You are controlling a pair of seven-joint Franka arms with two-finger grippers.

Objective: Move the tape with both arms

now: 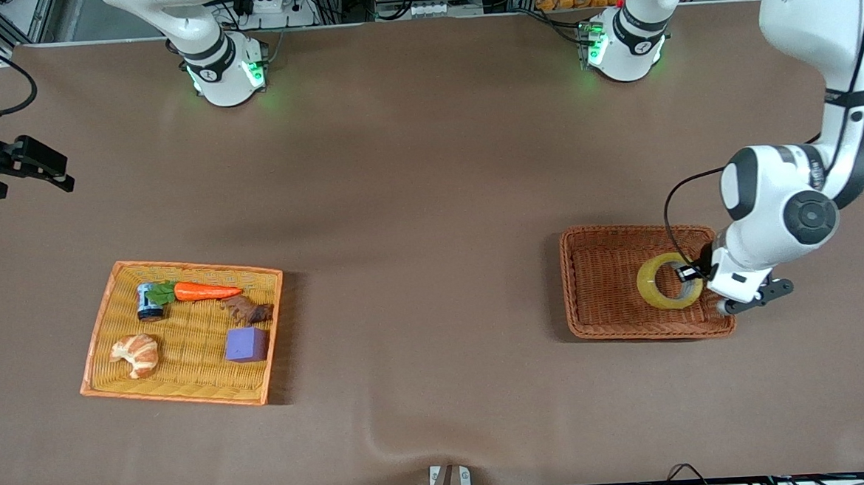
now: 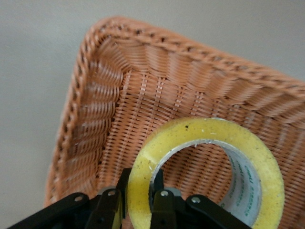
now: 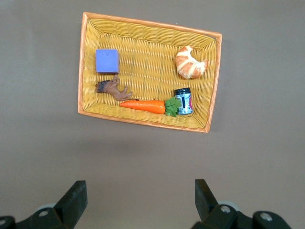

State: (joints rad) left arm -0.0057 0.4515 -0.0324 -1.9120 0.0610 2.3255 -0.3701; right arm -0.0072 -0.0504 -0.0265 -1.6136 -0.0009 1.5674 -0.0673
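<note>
Front view: the left tool (image 1: 702, 281) is largely masked by its own wrist, and the tape (image 1: 668, 281) is covered at its 3 o'clock rim. Left wrist view: the tape runs off the picture's edge. The right tool (image 1: 7, 169) is cut by the front view's edge. The can (image 1: 148, 301) label is too small to read.

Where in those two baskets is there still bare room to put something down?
The brown basket is mostly bare toward the right arm's end; only the tape, gripped by the left hand, fills its other end. The yellow basket is bare in the middle and along its nearer edge.
</note>
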